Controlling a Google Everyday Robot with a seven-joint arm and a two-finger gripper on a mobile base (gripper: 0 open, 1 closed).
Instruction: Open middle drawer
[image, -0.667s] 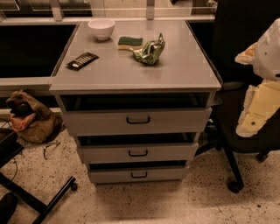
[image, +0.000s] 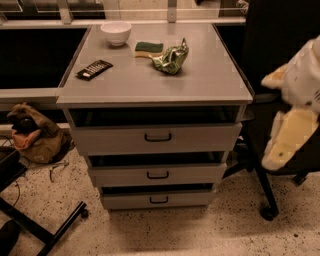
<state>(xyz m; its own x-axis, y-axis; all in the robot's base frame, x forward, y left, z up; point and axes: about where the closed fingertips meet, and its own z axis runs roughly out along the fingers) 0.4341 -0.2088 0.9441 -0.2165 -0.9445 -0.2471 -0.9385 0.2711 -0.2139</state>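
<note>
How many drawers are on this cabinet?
3, stacked under the grey top: the top drawer, tallest and widest; the middle drawer below it; the bottom drawer, shortest and lowest. None looks hidden. The gripper hangs at the right edge, away from all three.

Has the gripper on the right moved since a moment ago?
Yes: the gripper, right of the cabinet top, has dropped slightly lower against it.

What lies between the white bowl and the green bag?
A green-and-yellow sponge, in the camera view. The gripper hangs at the far right, apart from the middle drawer.
</note>
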